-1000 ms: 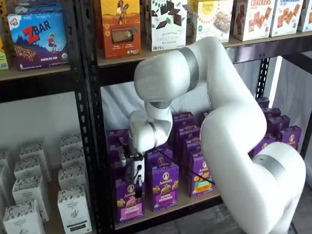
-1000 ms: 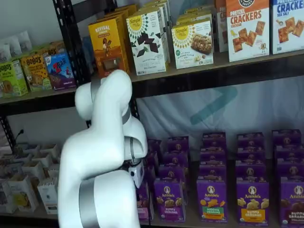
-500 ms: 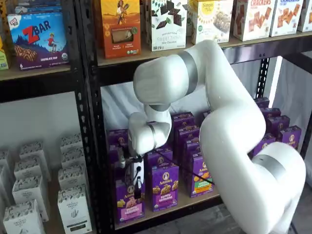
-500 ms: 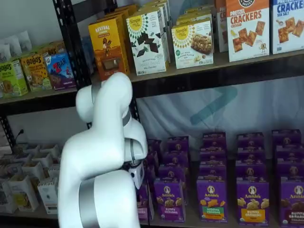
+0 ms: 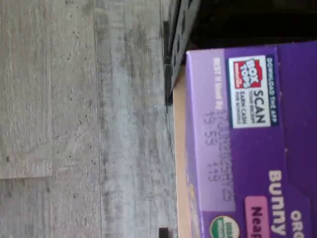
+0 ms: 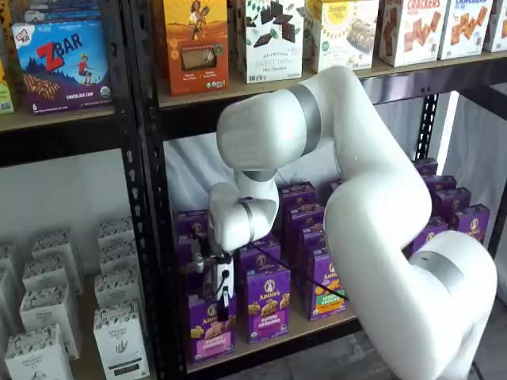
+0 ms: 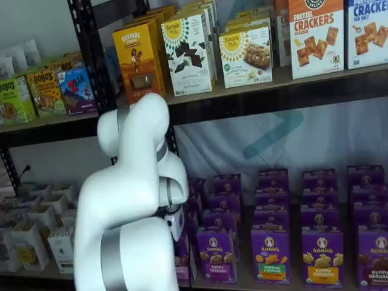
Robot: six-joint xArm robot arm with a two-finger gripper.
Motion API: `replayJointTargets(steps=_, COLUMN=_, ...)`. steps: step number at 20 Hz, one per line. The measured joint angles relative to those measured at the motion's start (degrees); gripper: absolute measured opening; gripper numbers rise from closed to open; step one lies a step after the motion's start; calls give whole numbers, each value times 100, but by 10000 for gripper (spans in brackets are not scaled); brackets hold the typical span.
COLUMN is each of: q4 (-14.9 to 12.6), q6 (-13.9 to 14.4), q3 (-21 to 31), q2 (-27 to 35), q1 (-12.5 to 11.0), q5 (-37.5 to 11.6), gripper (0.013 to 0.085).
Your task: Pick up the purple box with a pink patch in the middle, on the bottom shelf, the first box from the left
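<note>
Your gripper point(image 6: 219, 294) covers the purple box's point(image 6: 209, 332) upper front; finger spacing cannot be determined. One purple-patch box point(image 6: 268, 303) stands beside that purple box.

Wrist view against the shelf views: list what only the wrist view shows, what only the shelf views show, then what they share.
Only the wrist view shows the purple box's top flap close up, with a Box Tops label and a stamped date, plus grey plank floor.

Only the shelf views show the gripper in front of that box's face, its fingers too side-on to judge, the arm, and the upper-shelf cracker boxes.

Shared: the purple box and the bottom shelf edge.
</note>
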Motion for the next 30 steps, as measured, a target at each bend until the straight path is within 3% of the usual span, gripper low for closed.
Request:
replayJointTargets(steps=5, q4=-6, q6=-3, q3=12, q2=-13, q1=-9, q5=-1, gripper=530)
replayJointTargets(steps=10, q4=-5, q6=-13, q3=32, q2=-34, q1=-18, q5=16, gripper=410)
replayJointTargets(steps=16, q4=-8, q6=-6, q3=30, q2=-44, q1=-14, q5=45, gripper=410)
replayJointTargets(steps=19, q4=19, q6=-25, q3=28, q2=-53, q1=-10, q5=65, gripper=330)
replayJointTargets(steps=30, q4=148, q6=-143, q3=327, q2=-265, q1=-2, q5=-62, gripper=330)
